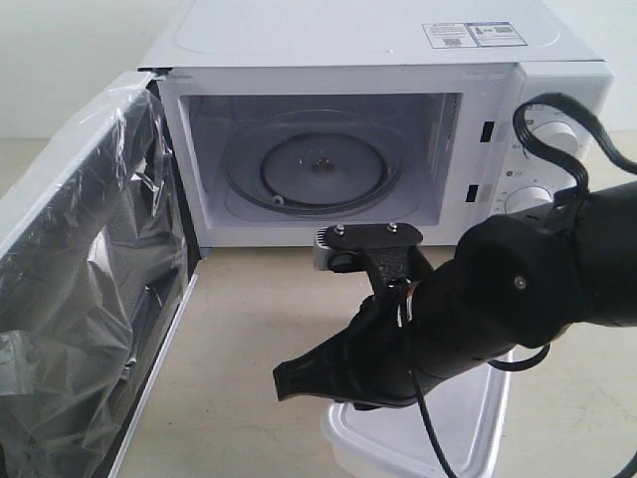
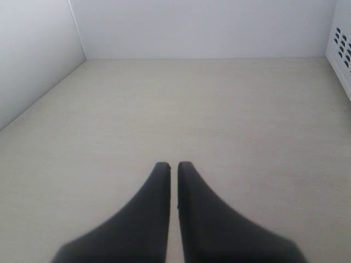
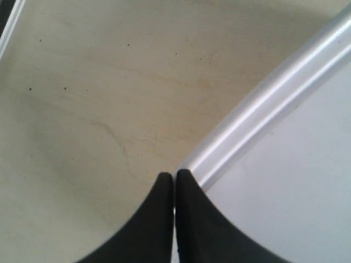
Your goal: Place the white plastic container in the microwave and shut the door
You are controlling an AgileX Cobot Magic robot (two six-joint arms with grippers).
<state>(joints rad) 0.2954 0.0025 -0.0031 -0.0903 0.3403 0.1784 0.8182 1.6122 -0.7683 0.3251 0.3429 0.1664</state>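
1. The white plastic container [image 1: 476, 423] sits lidded on the counter [image 1: 249, 319] at the near edge, outside the microwave [image 1: 398, 50].
2. The right end effector [image 3: 174, 176] hangs above the container's rim, fingers pressed together and gripping nothing.
3. The left end effector [image 2: 173, 166] hovers over bare counter, fingers all but touching and holding nothing.
4. The door [image 1: 90, 299], wrapped in clear film, stands swung open at the left.
5. Farthest back, the glass turntable [image 1: 318, 164] shows inside the microwave's cavity.
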